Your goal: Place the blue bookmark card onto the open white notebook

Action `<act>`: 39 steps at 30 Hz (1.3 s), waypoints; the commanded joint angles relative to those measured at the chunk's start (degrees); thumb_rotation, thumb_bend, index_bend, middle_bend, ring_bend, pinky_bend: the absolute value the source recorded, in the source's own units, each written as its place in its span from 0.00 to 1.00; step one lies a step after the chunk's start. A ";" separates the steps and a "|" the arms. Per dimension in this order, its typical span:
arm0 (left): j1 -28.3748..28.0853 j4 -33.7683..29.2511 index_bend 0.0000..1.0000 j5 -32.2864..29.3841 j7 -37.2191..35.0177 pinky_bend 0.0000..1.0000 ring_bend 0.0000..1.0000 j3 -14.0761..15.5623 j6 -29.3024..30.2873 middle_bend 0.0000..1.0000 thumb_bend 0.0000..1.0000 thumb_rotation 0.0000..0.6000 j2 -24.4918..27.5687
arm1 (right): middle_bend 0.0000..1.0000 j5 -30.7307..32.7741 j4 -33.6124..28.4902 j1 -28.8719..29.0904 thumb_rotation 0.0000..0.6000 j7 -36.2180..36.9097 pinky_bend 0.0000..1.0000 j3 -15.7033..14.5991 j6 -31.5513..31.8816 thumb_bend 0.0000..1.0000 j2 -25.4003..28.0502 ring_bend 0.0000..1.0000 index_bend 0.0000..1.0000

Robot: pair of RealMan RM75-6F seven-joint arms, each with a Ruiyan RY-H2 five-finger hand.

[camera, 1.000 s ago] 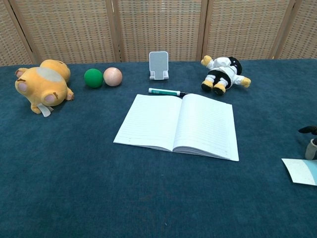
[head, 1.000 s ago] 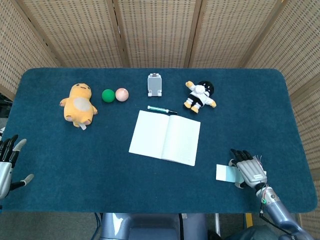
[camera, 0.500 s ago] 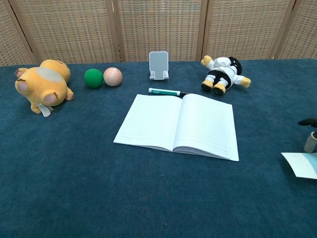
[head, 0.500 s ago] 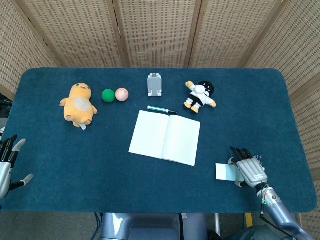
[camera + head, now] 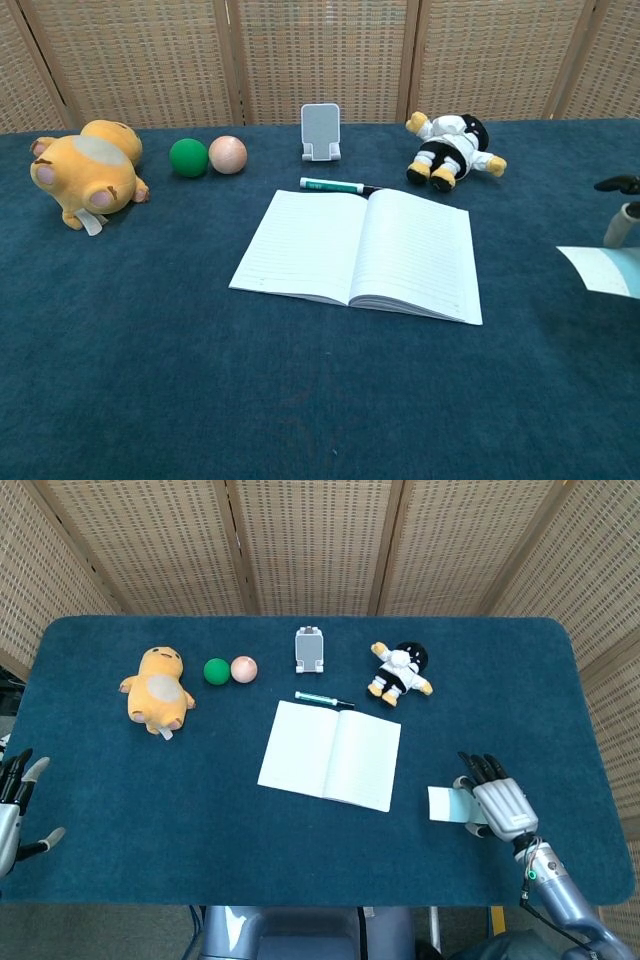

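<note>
The right hand [image 5: 497, 806] now holds the blue bookmark card [image 5: 445, 804] clear of the tabletop [image 5: 120, 780]. A second ago the card lay flat near the right front edge with the hand over its far end. In the chest view it now sits higher in the picture and throws a soft shadow on the cloth below, so it has been lifted. In the head view it has also crept a little toward the open white notebook [image 5: 331, 754]. The fingers [image 5: 478, 768] lie over the card's right end; the underside of the grasp is hidden, but the card hangs in the air, so the hand is judged to be pinching it.

The pick therefore looks done and the carry has begun. The card is still well apart from the notebook, to its right and nearer the robot, so the leftward travel and the release onto the pages remain.

The left hand [image 5: 14, 805] hovers at the left front edge with its fingers spread, holding nothing, much as before.
</note>
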 commanded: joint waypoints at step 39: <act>-5.95 1.55 0.00 -19.84 -1.84 0.00 0.00 -7.34 -13.49 0.00 0.00 1.00 1.62 | 0.00 -1.99 13.59 43.22 1.00 -27.64 0.07 8.61 -26.08 0.26 -13.22 0.00 0.59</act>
